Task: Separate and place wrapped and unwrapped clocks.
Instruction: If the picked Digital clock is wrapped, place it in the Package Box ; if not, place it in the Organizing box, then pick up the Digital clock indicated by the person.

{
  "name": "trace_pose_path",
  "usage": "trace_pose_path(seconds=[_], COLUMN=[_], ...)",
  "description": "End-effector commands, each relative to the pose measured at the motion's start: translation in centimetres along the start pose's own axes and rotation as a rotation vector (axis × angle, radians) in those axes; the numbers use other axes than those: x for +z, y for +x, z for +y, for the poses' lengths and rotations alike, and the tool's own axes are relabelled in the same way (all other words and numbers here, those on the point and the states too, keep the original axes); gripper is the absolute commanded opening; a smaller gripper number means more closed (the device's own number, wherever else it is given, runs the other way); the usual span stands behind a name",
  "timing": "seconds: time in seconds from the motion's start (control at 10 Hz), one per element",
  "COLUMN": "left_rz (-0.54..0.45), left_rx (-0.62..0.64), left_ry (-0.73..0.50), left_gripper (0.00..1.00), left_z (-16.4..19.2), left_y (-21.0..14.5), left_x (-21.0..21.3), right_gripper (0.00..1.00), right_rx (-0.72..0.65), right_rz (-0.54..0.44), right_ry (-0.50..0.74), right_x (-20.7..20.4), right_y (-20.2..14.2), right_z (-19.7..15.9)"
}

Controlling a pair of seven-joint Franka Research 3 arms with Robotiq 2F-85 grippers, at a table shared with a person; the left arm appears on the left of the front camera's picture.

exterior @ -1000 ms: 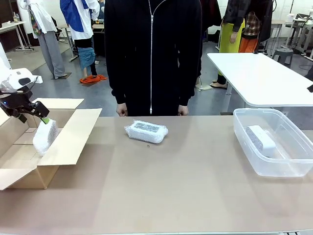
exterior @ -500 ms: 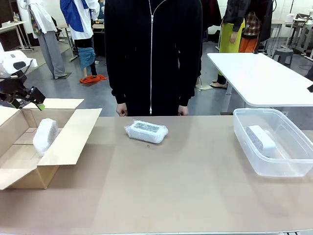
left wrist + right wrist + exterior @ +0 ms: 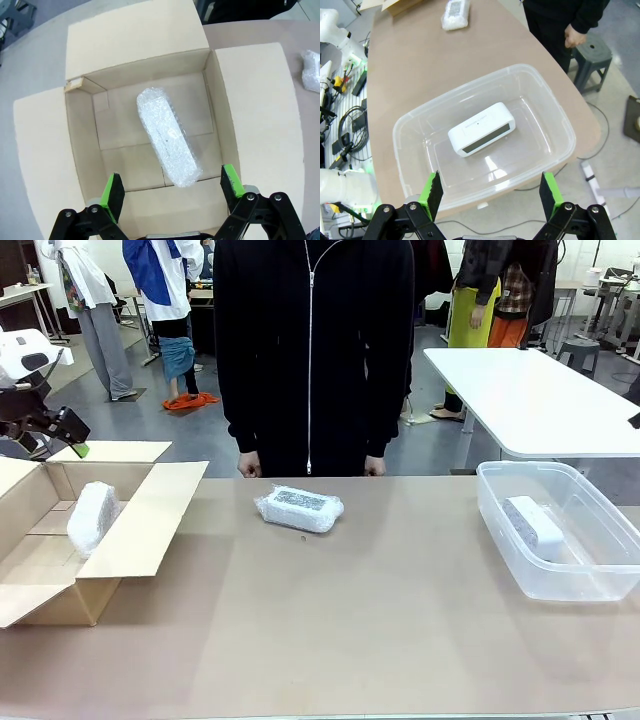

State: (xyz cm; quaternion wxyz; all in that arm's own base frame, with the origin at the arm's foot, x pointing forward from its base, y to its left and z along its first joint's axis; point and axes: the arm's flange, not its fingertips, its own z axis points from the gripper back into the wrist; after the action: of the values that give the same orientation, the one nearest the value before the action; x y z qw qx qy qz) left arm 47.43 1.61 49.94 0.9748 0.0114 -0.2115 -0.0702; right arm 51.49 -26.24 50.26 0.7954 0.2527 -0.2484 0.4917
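One wrapped clock point(image 3: 92, 517) point(image 3: 168, 136) lies slanted inside the open cardboard box point(image 3: 150, 510) point(image 3: 80, 130) at the table's left. Above the box's far left corner hangs my left gripper point(image 3: 62, 440) point(image 3: 171, 186), open and holding nothing. A second wrapped clock point(image 3: 299, 508) point(image 3: 456, 13) rests on the table in front of the person. The bare white clock point(image 3: 533, 527) point(image 3: 481, 129) lies in the clear plastic tub point(image 3: 500, 510) point(image 3: 400, 130) at the right. My right gripper point(image 3: 491, 192) hovers open above that tub, apart from the clock.
A person in a black jacket stands at the far edge, hands point(image 3: 249, 466) hanging at the table's rim. The box's flaps spread outward from its top rim. Bare brown tabletop point(image 3: 380, 620) stretches between box and tub.
My left gripper has risen up and to the left, away from the wrapped clock, which stays lying in the box. Nothing else has moved.
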Motion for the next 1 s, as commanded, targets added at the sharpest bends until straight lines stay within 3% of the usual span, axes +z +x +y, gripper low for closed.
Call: trace_pose_path(seconds=[0.0, 0.1, 0.9], left_rz=[-0.041, 0.000, 0.000], left_rx=[0.019, 0.000, 0.000], left_ry=[0.034, 0.000, 0.000], left_gripper=[1.00, 1.00, 1.00], left_z=[-0.15, 0.00, 0.00], left_y=[-0.65, 0.00, 0.00], left_x=[-0.12, 0.00, 0.00], right_gripper=[1.00, 1.00, 1.00], right_rx=[0.010, 0.010, 0.010], right_rz=[0.001, 0.001, 0.001], right_ry=[0.003, 0.003, 0.003], right_x=[-0.18, -0.18, -0.18], right_y=[0.00, 0.00, 0.00], right_z=[0.08, 0.08, 0.08])
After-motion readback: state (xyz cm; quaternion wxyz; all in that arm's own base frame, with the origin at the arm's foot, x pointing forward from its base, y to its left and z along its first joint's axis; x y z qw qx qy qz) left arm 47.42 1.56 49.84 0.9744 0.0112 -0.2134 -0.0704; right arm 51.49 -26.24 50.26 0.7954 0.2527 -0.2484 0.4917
